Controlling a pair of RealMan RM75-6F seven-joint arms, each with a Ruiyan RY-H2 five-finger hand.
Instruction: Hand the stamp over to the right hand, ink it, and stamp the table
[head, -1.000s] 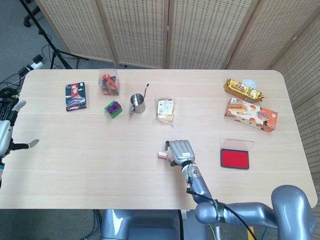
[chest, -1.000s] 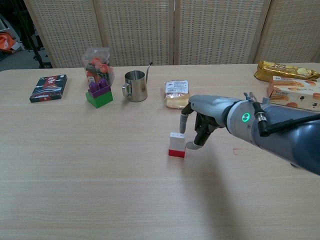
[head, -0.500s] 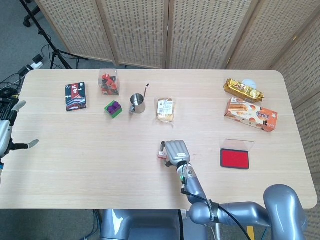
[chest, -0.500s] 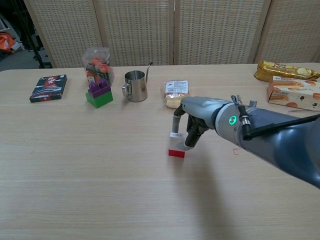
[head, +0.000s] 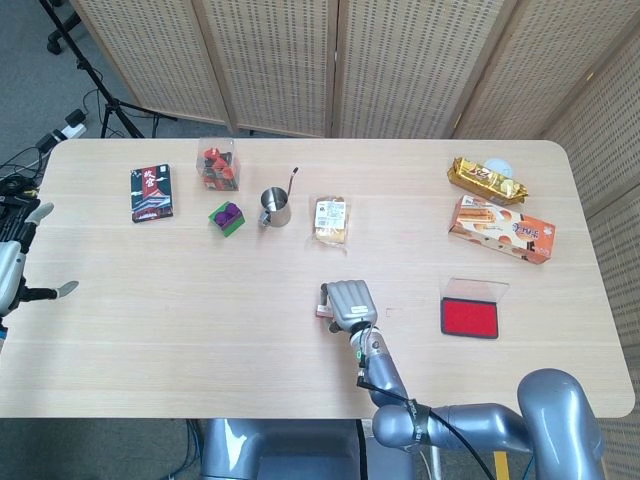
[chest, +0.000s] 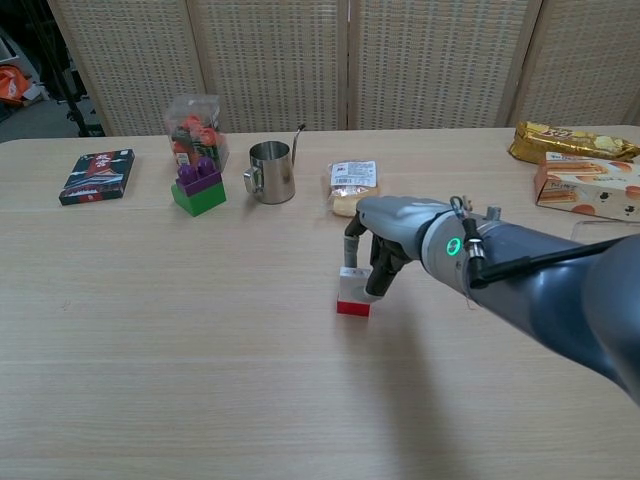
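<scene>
The stamp (chest: 353, 291), a small white block with a red base, stands upright on the table (chest: 200, 380) near its middle. My right hand (chest: 385, 238) reaches down over it: one finger touches its far side and the thumb presses its right side. From the head view most of the stamp (head: 322, 301) still shows at the right hand's left. The red ink pad (head: 469, 317) lies open to the right of that hand. My left hand (head: 18, 262) hangs at the table's far left edge with fingers spread and nothing in it.
Along the back stand a black card box (head: 151, 193), a clear box of red pieces (head: 217, 165), a green-purple block (head: 228, 217), a steel cup (head: 276, 207) and a bread packet (head: 331, 219). A gold snack bag (head: 486, 180) and an orange box (head: 501, 228) lie far right.
My right hand has slid left onto the stamp, and its fingers have closed in around the block. The stamp stays in place. The left hand has not moved.
</scene>
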